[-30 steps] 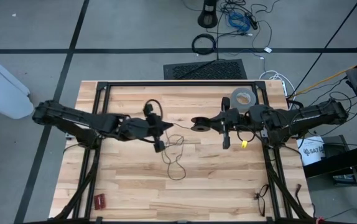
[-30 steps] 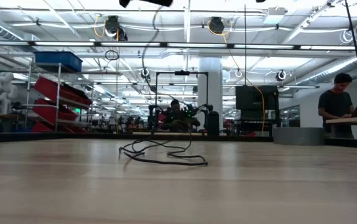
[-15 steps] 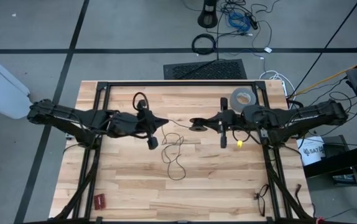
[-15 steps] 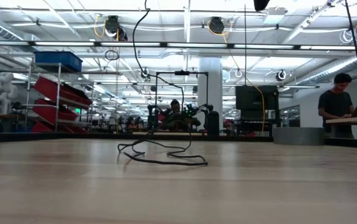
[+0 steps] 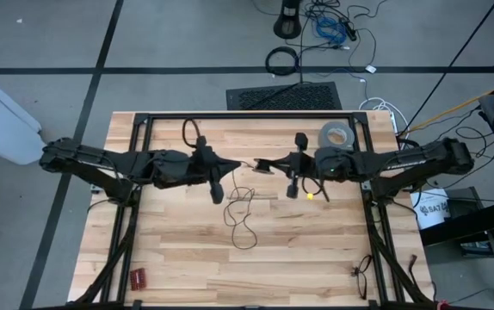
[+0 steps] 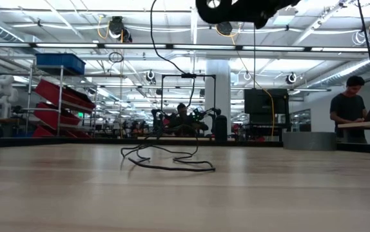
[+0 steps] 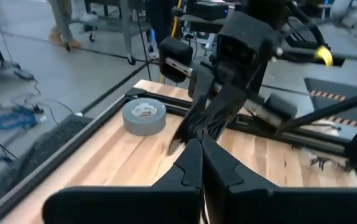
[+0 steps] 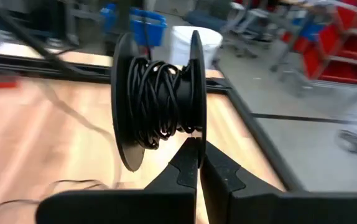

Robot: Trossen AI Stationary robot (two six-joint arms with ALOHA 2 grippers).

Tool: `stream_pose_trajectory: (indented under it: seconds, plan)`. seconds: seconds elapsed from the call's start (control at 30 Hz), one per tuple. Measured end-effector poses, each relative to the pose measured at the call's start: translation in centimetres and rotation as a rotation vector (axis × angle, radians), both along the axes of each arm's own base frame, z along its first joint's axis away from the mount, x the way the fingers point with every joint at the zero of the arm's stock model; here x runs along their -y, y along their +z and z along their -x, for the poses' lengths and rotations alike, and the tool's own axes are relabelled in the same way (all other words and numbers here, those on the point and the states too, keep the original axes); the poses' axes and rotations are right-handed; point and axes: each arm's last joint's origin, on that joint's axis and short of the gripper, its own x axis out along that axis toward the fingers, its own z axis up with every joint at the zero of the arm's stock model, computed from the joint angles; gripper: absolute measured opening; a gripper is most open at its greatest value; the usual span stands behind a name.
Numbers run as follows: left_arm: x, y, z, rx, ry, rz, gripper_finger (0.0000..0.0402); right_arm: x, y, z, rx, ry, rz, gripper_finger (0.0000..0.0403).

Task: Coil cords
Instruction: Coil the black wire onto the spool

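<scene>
The cord is a very thin black wire. Its loose loops (image 5: 243, 215) lie on the wooden table at mid-table, and the low view also shows these loops (image 6: 172, 164). One strand (image 6: 151, 58) rises from the loops and leaves the low view at its top. More cord is wound on a black spool (image 8: 160, 102). My right gripper (image 8: 198, 146) is shut on this spool above mid-table (image 5: 264, 165). My left gripper (image 5: 232, 164) is shut and faces the spool from the table's left, a short gap away. My left gripper is shut where the rising strand ends, level, from the table's left. The wire is too thin to show between the fingers (image 7: 191, 162). My right gripper pinches one flange of the spool at its rim (image 8: 195, 134) between its two fingers, level, from the table's right. The spool is lifted clear of the table, its flanges upright.
A grey tape roll (image 5: 335, 135) lies at the far right of the table. A black frame rail (image 5: 247, 116) runs along the far edge, with struts down both sides. A small red thing (image 5: 137, 277) lies near the front left corner.
My right gripper has moved toward the table's left and down with the spool, rolling a little; it now shows at the top of the low view. My left gripper has risen. The rising strand has swung; the loops on the table stay.
</scene>
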Motion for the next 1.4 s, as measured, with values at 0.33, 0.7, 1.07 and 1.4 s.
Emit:
stream_pose_trajectory:
  seconds: [0.33, 0.7, 1.07, 1.4]
  plan:
    - [-0.1, -0.5, -2.8, 0.135, 0.012, 0.083, 0.0001, 0.5, -0.7, -2.5, 0.079, -0.208, 0.133, 0.0]
    - [-0.3, -2.6, -5.7, 0.149, -0.022, 0.112, 0.0001, 0.5, -1.0, -3.8, 0.153, -0.254, 0.155, 0.0]
    - [-0.1, -3.7, -6.8, 0.135, -0.043, 0.115, 0.0004, 0.5, -1.0, -3.8, 0.159, -0.254, 0.145, 0.0]
    - [-0.2, -4.0, -7.0, 0.126, 0.005, 0.103, 0.0066, 0.5, -1.0, -3.8, 0.158, -0.25, 0.144, 0.0]
